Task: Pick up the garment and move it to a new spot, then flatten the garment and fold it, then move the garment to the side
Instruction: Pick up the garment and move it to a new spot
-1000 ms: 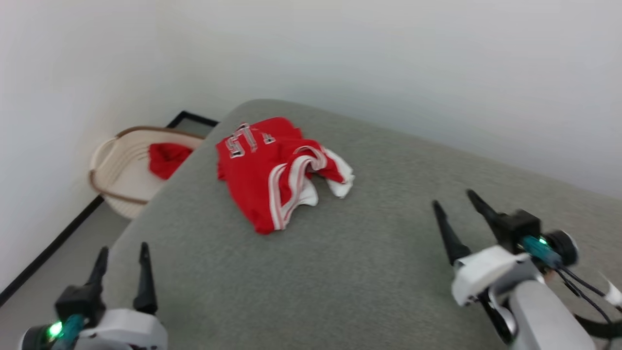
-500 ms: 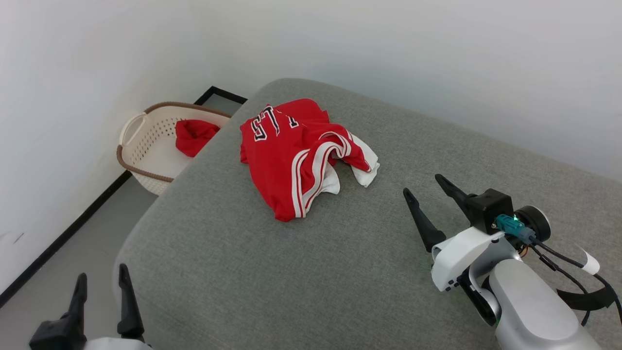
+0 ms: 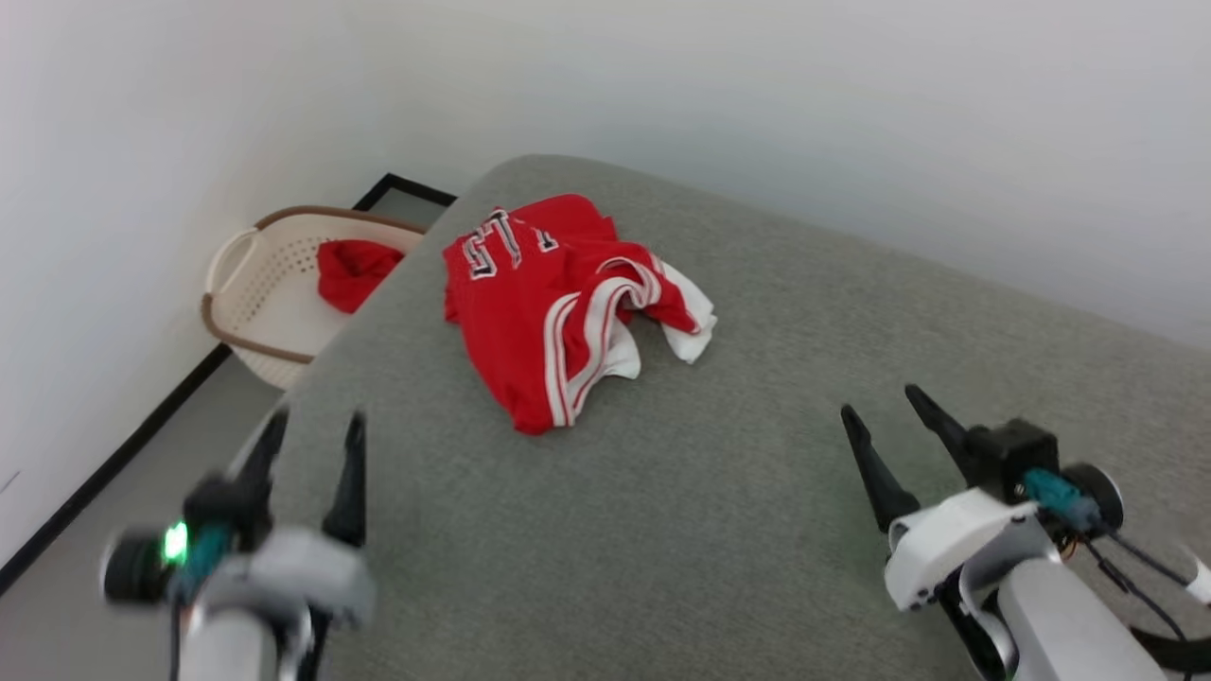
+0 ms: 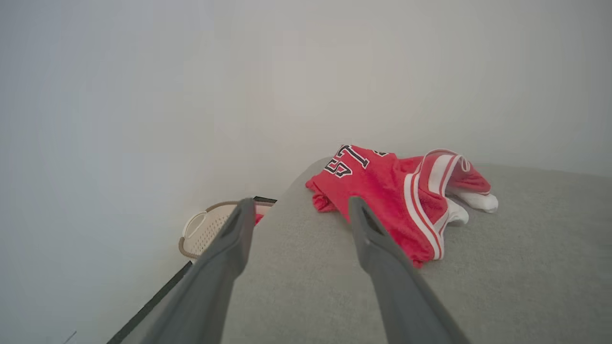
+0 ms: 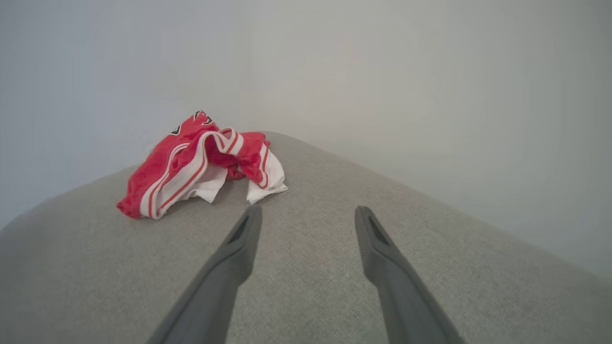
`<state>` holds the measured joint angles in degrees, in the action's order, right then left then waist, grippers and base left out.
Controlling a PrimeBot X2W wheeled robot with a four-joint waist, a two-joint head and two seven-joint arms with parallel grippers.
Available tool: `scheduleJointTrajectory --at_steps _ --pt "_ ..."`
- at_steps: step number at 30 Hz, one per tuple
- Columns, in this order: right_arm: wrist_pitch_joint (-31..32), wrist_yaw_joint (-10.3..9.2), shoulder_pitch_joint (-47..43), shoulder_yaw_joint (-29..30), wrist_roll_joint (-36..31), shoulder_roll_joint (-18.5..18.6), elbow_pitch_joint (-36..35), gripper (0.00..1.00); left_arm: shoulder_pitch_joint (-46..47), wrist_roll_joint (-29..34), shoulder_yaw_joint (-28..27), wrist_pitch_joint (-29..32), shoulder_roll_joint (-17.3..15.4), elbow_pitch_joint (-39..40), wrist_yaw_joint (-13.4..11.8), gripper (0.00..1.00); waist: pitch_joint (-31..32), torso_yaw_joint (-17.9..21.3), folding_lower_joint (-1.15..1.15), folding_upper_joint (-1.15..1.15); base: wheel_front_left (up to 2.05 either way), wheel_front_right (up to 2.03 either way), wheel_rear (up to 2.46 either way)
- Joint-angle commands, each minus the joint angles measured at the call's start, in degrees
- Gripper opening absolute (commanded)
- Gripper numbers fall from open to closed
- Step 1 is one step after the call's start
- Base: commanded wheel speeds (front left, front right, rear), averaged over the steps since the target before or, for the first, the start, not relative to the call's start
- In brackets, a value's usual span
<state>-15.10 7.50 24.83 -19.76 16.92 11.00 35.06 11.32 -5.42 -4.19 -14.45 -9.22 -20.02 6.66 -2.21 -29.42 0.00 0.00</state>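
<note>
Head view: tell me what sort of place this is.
Probably a laundry corner set for folding clothes: a crumpled red jersey lies on a grey padded surface, and a pale laundry basket holding red cloth stands on the floor by the white wall.

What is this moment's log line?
stage: pre-grasp | crumpled red jersey with white trim: untouched on grey cushioned surface | left gripper: open | right gripper: open

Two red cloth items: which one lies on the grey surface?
The jersey with white striped trim and black lettering, crumpled on the grey surface. The plain red bundle sits in the cream basket beyond it.
</note>
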Motion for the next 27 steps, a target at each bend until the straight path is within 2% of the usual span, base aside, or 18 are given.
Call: scheduleJointTrajectory --at_steps 1,7,10,14,17,20,24,26,27 --pt "-0.1 -0.02 -1.1 0.1 -1.0 -0.4 -1.1 1.0 4.3 0.5 1.4 0.3 -1.9 -2.1 0.4 1.0 -0.8 2.2 0.0 0.0 0.0 0.0 0.0" --pt "-0.1 -0.03 0.7 0.2 -2.8 0.3 -3.5 1.0 19.5 -3.6 5.7 0.2 -6.4 -10.1 0.8 1.0 -6.0 10.2 0.0 0.0 0.0 0.0 0.0" --pt "-0.1 -0.03 2.2 0.0 -3.3 0.2 -4.6 1.0 26.4 -6.8 8.2 0.0 -9.6 -15.1 0.8 1.0 -8.9 14.2 0.0 0.0 0.0 0.0 0.0" --pt "0.0 -0.03 4.3 -0.1 -3.6 -0.2 -6.0 1.0 34.1 -11.5 12.1 2.6 -13.5 -22.5 0.8 1.0 -12.6 18.9 0.0 0.0 0.0 0.0 0.0" --pt "0.0 -0.03 5.3 -0.3 -3.8 -0.5 -6.8 1.0 38.3 -17.0 15.9 9.0 -15.4 -28.4 0.8 1.0 -14.6 21.8 0.0 0.0 0.0 0.0 0.0" --pt "-0.1 -0.03 5.9 -0.3 -3.8 -0.6 -7.5 1.0 41.1 -24.7 20.2 19.3 -17.3 -32.3 0.7 1.0 -16.0 24.0 0.0 0.0 0.0 0.0 0.0" --pt "-0.1 -0.03 6.6 -0.4 -3.9 -0.6 -8.6 1.0 42.1 -32.1 27.8 31.3 -20.6 -32.1 0.8 1.0 -17.5 25.9 0.0 0.0 0.0 0.0 0.0" --pt "-0.1 -0.03 7.0 -0.5 -3.9 -0.4 -9.1 1.0 42.2 -35.2 30.2 35.8 -21.9 -32.5 0.8 1.0 -18.4 26.6 0.0 0.0 0.0 0.0 0.0" --pt "-0.1 -0.03 7.0 -0.5 -3.9 -0.4 -9.1 1.0 42.2 -35.2 30.2 35.8 -21.9 -32.5 0.8 1.0 -18.4 26.6 0.0 0.0 0.0 0.0 0.0"
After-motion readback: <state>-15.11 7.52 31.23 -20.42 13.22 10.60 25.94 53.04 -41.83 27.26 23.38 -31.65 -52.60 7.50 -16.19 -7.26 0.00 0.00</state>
